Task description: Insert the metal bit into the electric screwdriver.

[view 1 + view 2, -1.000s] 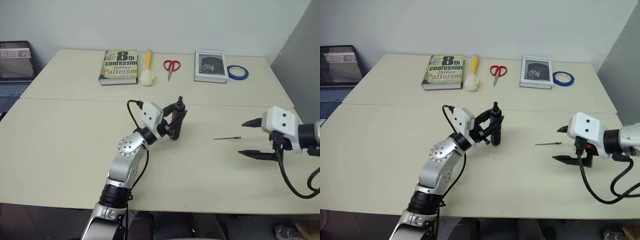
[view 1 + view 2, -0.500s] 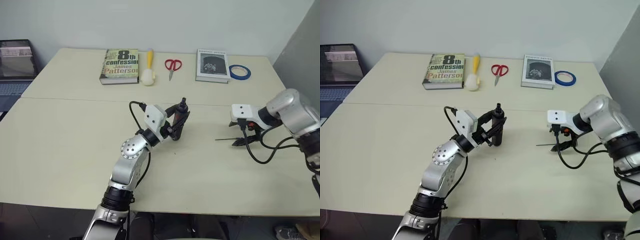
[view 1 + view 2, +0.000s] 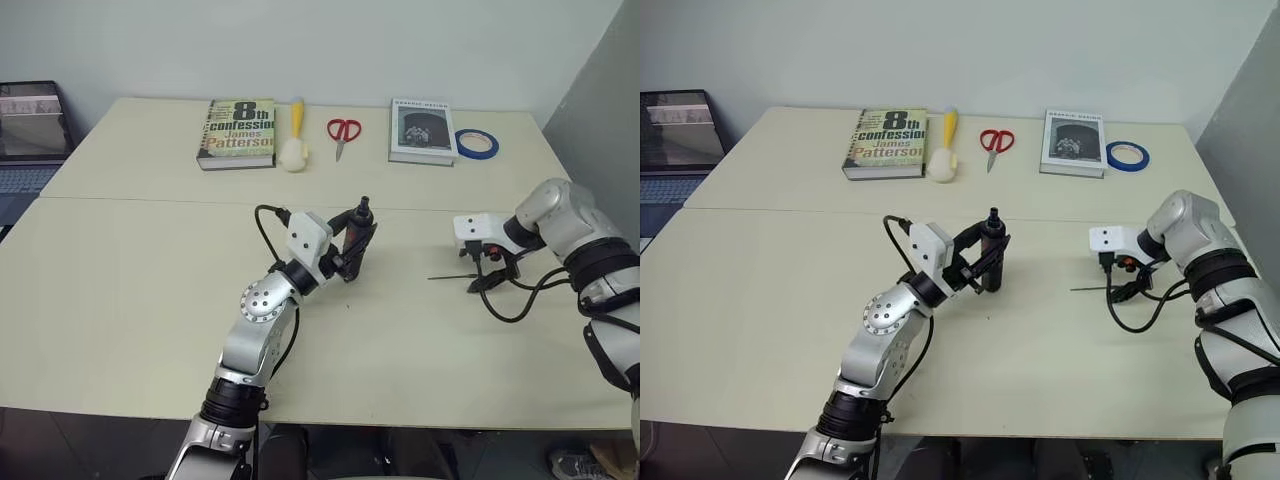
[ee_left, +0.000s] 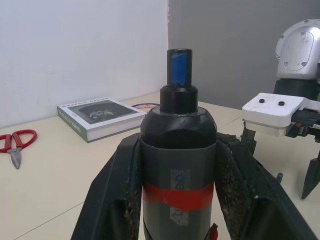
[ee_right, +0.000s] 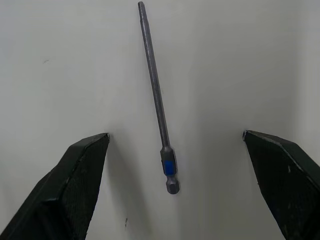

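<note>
Pale counter [image 3: 130,300]. Metal bit [image 5: 158,100] lay flat, thin, stiff, probably slippery; best pinched mid-shaft. Right gripper [image 5: 172,187] jaws wide, empty, straddling it. Left gripper [image 4: 177,200] clamped electric screwdriver [image 4: 178,150], at 9 o'clock.

Two books [image 3: 238,132] [image 3: 422,131], brush [image 3: 294,138], red scissors [image 3: 343,133], blue tape [image 3: 476,144], laptop [image 3: 28,135]

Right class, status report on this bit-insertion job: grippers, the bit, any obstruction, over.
Left gripper shut on electric screwdriver, held upright. Right gripper open, jaws straddling metal bit lying flat on table. Nothing between them.
</note>
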